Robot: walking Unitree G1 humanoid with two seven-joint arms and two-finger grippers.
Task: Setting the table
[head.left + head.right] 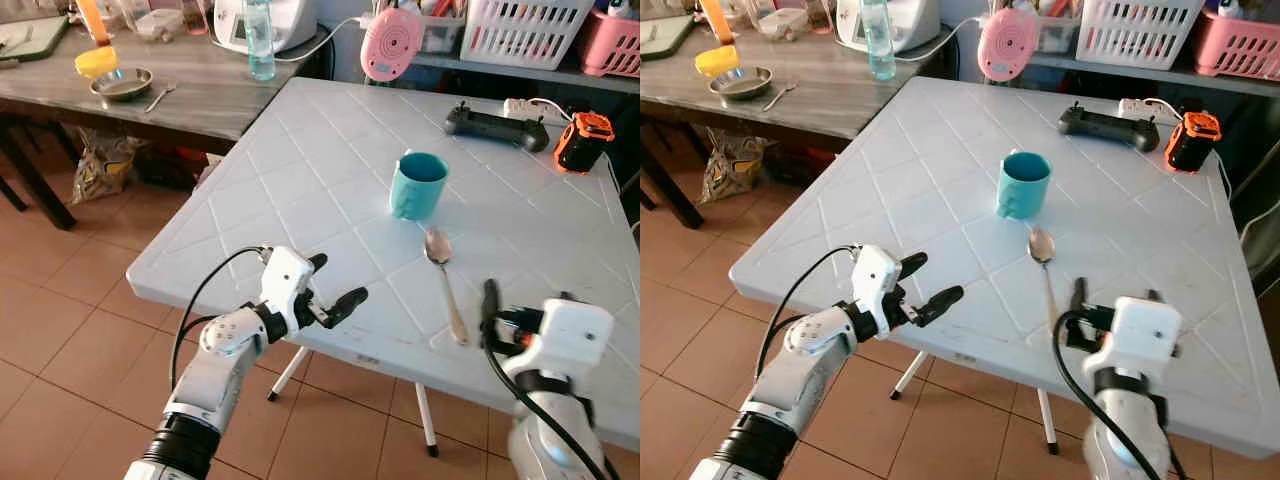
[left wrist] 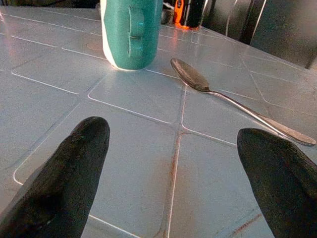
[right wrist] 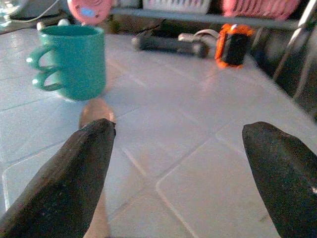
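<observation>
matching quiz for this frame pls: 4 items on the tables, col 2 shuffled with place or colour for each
Things:
1. mug
2. spoon
3. steel bowl
4. controller

Place or colour:
A. on the wooden side table, a yellow thing just behind it
B. black, near the white table's far edge
C. teal, standing upright mid-table
D. lying flat on the table, its bowl end toward the mug

Pairs: 1-C, 2-D, 3-A, 4-B
</observation>
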